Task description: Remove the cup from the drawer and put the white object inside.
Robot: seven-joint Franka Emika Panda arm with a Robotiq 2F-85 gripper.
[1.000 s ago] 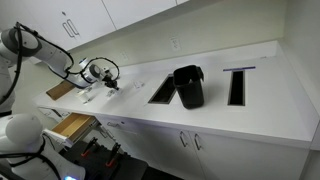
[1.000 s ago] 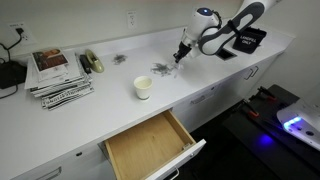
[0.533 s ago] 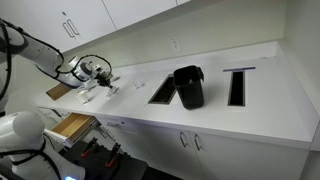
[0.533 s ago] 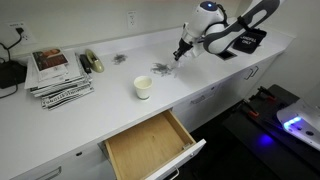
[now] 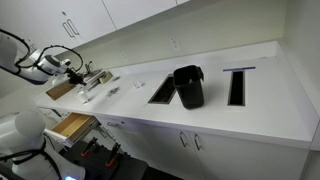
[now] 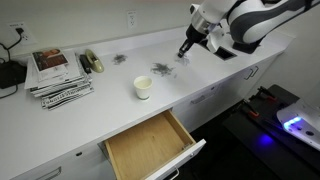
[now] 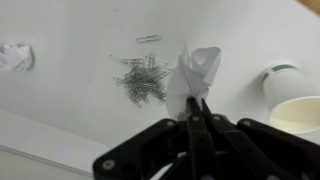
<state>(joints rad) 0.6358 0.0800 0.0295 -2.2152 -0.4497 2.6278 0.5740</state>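
The white counter [image 6: 105, 100] carries a cup [image 6: 143, 87], paper clips [image 6: 161, 69] and stacked magazines [image 6: 58, 72].

Looks like an office workroom: white cabinets [image 5: 130, 10], a long white desk [image 6: 95, 115], magazines [image 6: 58, 72] stacked by its left edge, paper clips [image 7: 145, 80] scattered mid-desk.

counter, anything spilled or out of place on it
Yes. Paper clips lie scattered in a loose heap on the counter, one apart from the rest, not far from the cup. The drawer below stands open and empty. The gripper is shut on the white object.
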